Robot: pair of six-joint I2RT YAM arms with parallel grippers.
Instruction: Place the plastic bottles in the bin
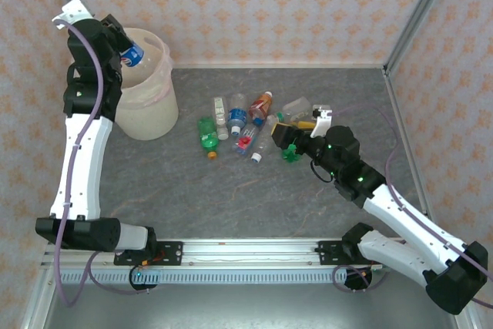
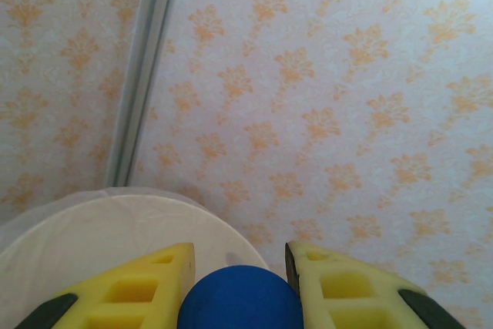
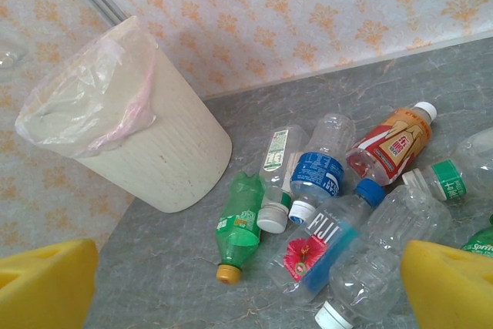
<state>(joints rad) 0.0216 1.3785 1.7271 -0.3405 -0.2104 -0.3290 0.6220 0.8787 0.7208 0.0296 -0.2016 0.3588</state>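
Above bin (image 1: 151, 117), left end effector (image 1: 128, 54) clamps blue-capped bottle (image 2: 240, 300); right end effector (image 1: 293, 130) spread.

Top view: the bin (image 1: 154, 117) fills the upper left corner, hard by the back wall, and the left gripper (image 1: 129, 53) with a blue-capped bottle (image 1: 134, 56) hangs over its mouth. The plastic bottles (image 1: 239, 125) crowd the centre; the right arm (image 1: 370, 190) bars the lower right. Bare table (image 1: 177, 182) lies open at lower centre-left and along the upper right
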